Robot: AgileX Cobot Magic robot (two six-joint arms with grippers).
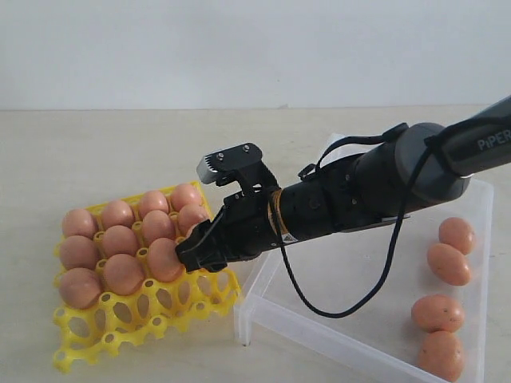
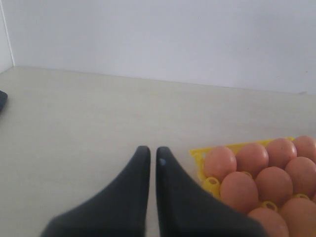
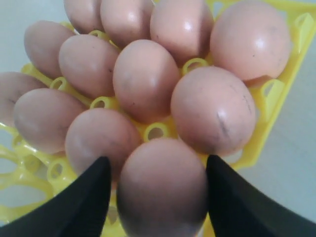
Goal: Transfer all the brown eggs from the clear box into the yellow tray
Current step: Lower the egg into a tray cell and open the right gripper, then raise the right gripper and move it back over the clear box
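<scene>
Brown egg sits between the fingers of my right end effector, which stand apart, not clamping. It rests in an edge cup of the yellow tray; I judge the placing finished. Next I must rise straight, then fetch the four brown eggs in the clear box.

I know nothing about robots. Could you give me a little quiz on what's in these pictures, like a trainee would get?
1. How many brown eggs show in the clear box?
2. True or false: the left end effector holds an egg.
3. The fingers of the right end effector flank one egg. Where? A in the clear box; B at the yellow tray; C neither.
Key: 1 four; 2 false; 3 B.
</scene>
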